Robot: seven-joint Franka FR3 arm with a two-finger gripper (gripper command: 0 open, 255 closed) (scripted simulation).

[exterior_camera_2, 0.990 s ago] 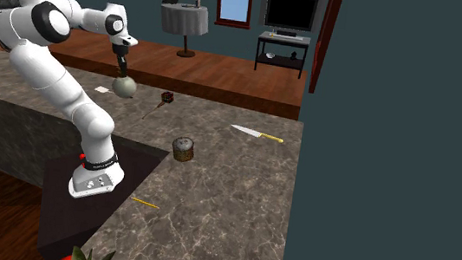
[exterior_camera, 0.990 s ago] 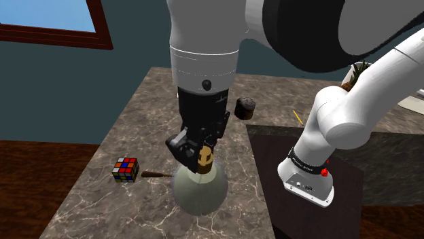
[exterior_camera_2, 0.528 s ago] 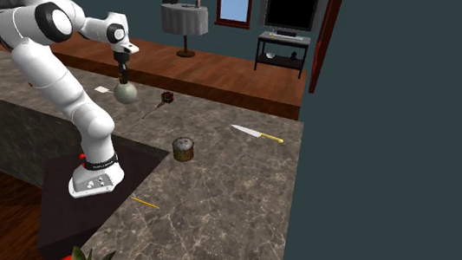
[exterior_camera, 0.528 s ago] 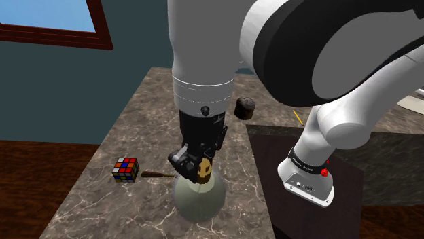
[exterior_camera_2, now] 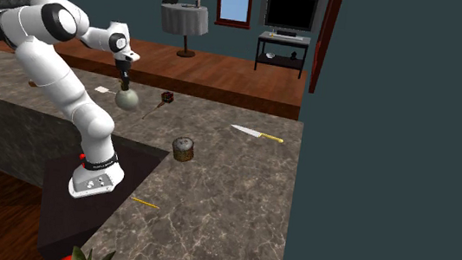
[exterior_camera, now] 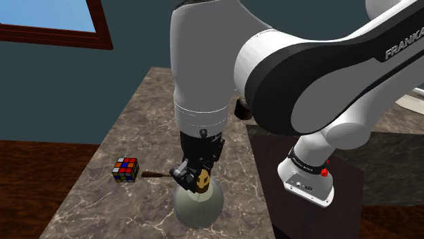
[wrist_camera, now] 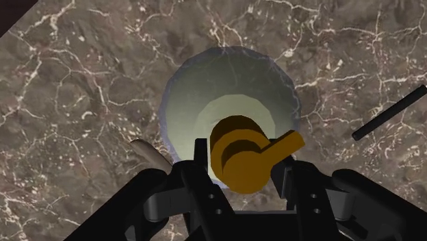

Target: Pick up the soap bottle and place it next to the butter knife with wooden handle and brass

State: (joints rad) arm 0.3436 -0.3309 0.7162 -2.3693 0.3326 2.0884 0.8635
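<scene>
The soap bottle [exterior_camera: 198, 206] is a round, pale grey-green flask with a gold pump head [wrist_camera: 246, 154]. My gripper [exterior_camera: 196, 178] is shut on its neck just under the pump and holds it upright, low over the marble counter [exterior_camera: 146, 108]. The wrist view looks straight down on the bottle [wrist_camera: 229, 96], with my gripper [wrist_camera: 241, 179] clasping its neck. The butter knife [exterior_camera: 155, 174] lies on the counter with its dark brown handle pointing at the bottle; its blade end is hidden behind the bottle. In the second exterior view the bottle [exterior_camera_2: 126, 99] hangs under my gripper [exterior_camera_2: 126, 82].
A Rubik's cube [exterior_camera: 126, 169] sits just beyond the knife's handle end, near the counter's edge. On the counter are a dark cylinder [exterior_camera_2: 183, 150], a yellow-handled knife [exterior_camera_2: 255, 134] and a pencil [exterior_camera_2: 146, 202]. My stand [exterior_camera: 306, 183] occupies the shoulder view's lower right.
My arm has carried the bottle down and a little toward the second exterior view's right, closer to the counter. The grip on the neck is unchanged.
</scene>
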